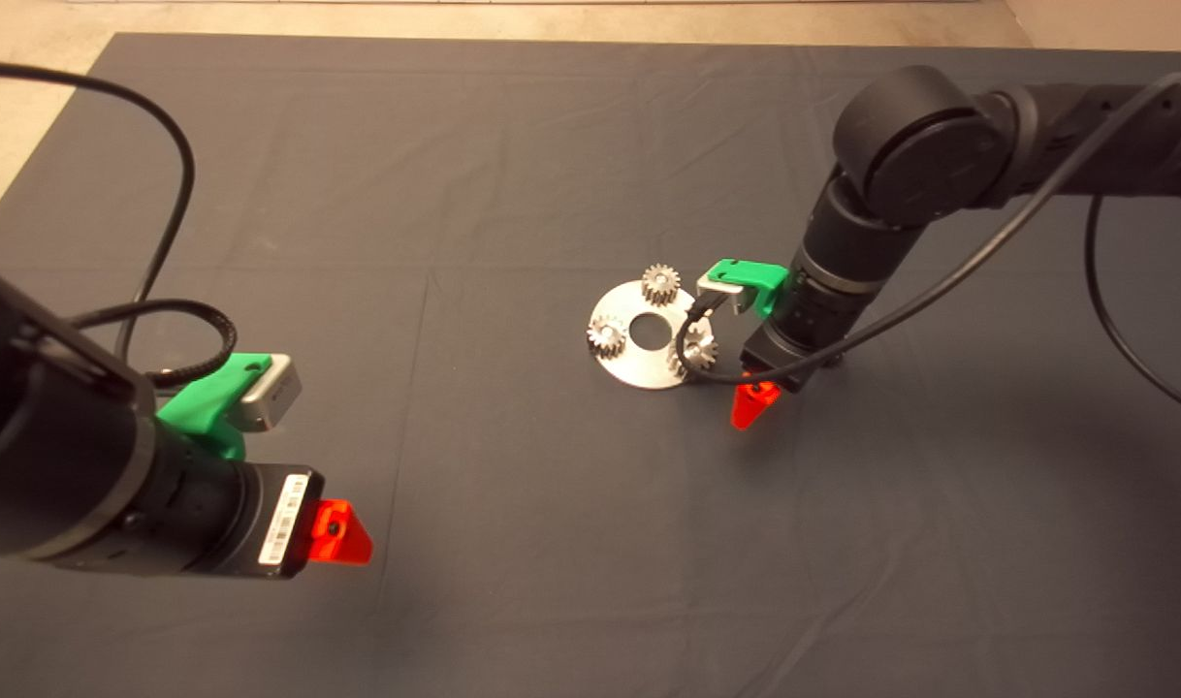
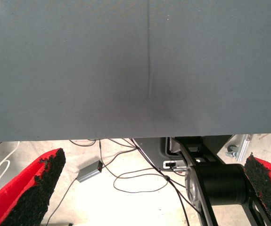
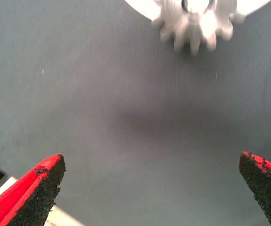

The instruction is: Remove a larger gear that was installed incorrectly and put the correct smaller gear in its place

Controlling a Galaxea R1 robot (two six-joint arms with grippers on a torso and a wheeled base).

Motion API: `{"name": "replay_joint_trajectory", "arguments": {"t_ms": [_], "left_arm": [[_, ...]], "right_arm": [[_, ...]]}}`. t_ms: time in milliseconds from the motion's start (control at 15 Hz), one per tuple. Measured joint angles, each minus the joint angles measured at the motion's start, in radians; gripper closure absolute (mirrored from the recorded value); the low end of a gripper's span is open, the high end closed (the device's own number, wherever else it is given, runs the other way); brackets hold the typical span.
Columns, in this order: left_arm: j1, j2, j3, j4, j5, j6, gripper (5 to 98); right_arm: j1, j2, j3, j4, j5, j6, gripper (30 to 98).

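Steel shows on the round plate [image 1: 618, 361], which carries three gears; the gear [image 1: 699, 344] on its near-right edge sits just beside your right gripper [image 1: 751, 405], whose fingers are spread wide and hold nothing. Your left gripper [image 1: 338, 533] waits at the lower left, fingers apart too. The larger gear is still visible on the plate, so you can judge the swap not yet done.

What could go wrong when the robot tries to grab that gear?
The right pincer is open beside the silver gear, not around it; closing now would likely grab nothing. Its black cable hangs across that gear and the round plate, so it might snag or nudge them. The left pincer waits aside.
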Motion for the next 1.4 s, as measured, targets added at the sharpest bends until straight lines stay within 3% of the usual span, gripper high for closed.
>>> {"name": "replay_joint_trajectory", "arguments": {"t_ms": [800,1400], "left_arm": [[0.0,-0.002,0.0,0.0,0.0,0.0,5.4],[0.0,-0.002,0.0,0.0,0.0,0.0,5.4]], "right_arm": [[-0.06,0.035,-0.033,-0.225,0.001,-0.069,30.8],[-0.111,0.078,-0.111,-0.275,0.001,-0.072,30.8]]}}
